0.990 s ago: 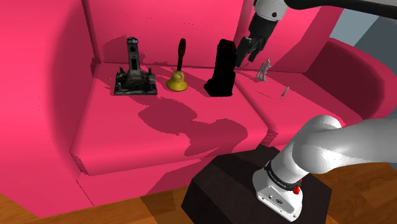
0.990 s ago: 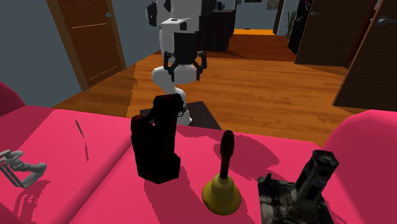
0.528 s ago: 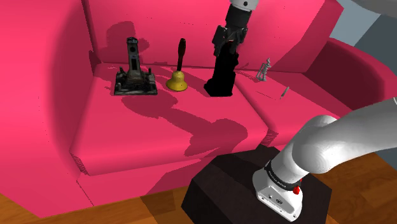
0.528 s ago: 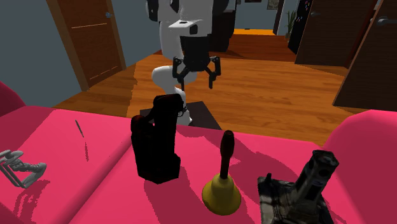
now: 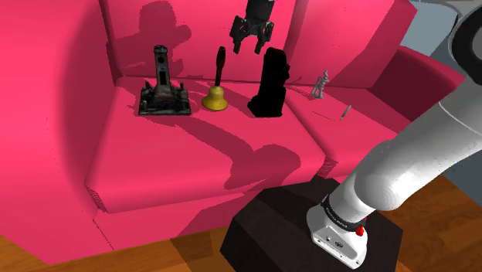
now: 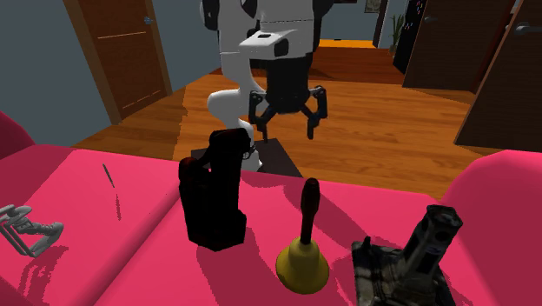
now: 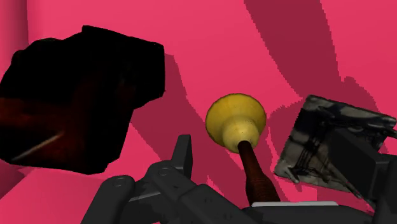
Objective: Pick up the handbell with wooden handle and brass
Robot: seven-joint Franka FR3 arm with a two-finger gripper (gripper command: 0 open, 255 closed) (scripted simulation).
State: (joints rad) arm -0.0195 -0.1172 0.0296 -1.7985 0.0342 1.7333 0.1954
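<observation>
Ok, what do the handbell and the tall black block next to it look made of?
Yellow handbell with dark reddish-brown handle: the flared body is flat mustard yellow, possibly brass though without metallic shine; the slim handle's brown-red tone suggests stained wood. Tall black block: matte, nearly featureless black; material cannot be told.

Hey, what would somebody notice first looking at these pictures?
A bright pink sofa takes up most of the shoulder view. On its seat a yellow handbell with a dark handle stands upright between a tall black block and a grey tower-like model. The black pincer hangs open above them.
</observation>
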